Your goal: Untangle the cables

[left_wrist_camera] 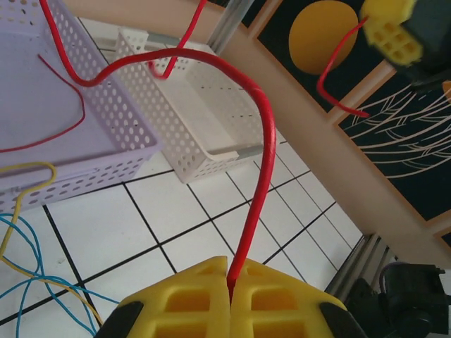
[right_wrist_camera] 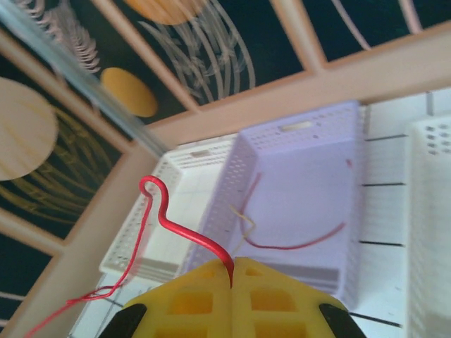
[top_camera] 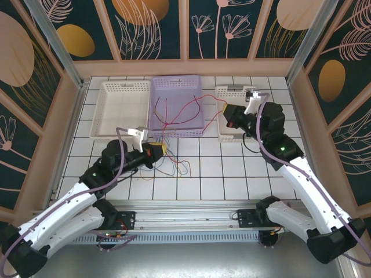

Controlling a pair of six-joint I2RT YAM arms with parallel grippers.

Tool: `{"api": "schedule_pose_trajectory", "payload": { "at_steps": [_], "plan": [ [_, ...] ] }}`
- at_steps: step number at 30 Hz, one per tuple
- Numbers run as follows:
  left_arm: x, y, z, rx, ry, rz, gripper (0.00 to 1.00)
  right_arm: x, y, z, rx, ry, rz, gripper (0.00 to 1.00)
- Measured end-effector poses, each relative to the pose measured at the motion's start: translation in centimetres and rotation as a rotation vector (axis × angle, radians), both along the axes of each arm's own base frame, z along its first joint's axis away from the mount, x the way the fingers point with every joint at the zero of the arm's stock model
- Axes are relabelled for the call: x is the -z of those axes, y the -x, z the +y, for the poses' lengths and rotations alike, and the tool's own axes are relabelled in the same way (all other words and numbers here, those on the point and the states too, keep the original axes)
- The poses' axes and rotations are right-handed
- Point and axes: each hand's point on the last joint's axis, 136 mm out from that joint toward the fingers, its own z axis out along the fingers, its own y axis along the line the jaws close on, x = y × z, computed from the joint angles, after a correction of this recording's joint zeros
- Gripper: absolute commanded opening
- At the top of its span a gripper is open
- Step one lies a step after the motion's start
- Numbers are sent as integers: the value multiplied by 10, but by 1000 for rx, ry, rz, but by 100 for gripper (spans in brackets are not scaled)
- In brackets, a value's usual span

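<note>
Overhead view of a white tiled table (top_camera: 232, 174), with two robot arms reaching in from six o'clock. A purple basket (top_camera: 177, 119) sits at twelve o'clock of the table's middle, with a white basket (top_camera: 119, 113) at ten o'clock and a second white basket (top_camera: 222, 136) at two o'clock.

The left claw (left_wrist_camera: 231, 292) is clenched. Its yellow pads pinch a red cable (left_wrist_camera: 266, 141), which rises from between them, arches over and runs toward the purple basket's rim. The right claw (right_wrist_camera: 232, 278), above the second white basket, is likewise clenched on thin red wire (whether this is the far end of the same red cable cannot be told for certain).

A blue cable (left_wrist_camera: 28, 280) and a yellow cable (left_wrist_camera: 35, 167) lie in loose crossed loops on the tiles at five o'clock of the left claw, near it. A second red cable (right_wrist_camera: 296, 245) lies inside the purple basket.

The step in hand looks like drawing the red cable free of the others. To do it well, both pinches should hold firm while the claws part slowly. The wire should be lifted high enough to clear the perforated basket rim, where it could snag. The blue and yellow loops are worth watching. If they drag along, the red is probably caught among them, and easing back would be wiser than pulling harder.
</note>
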Motion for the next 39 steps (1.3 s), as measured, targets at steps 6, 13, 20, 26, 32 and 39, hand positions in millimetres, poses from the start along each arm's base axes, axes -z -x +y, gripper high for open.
{"api": "schedule_pose_trajectory", "payload": {
  "at_steps": [6,13,20,26,32,39],
  "plan": [
    [-22,5,15,-40,-5,-51,0,29,-10,-33,115,-10,73,0],
    [-51,-1,24,-92,-35,-118,0,37,10,-43,126,-20,63,0],
    [-55,-30,13,-127,-142,-145,0,30,34,-60,176,-26,4,0],
    [-60,-67,-4,-157,-249,-168,0,19,54,-77,234,-24,-55,0],
    [-76,-107,-21,-205,-322,-227,0,14,71,-88,257,-15,-96,0],
    [-76,-164,-21,-305,-387,-253,0,16,87,-94,257,15,-112,0]
  ]
}}
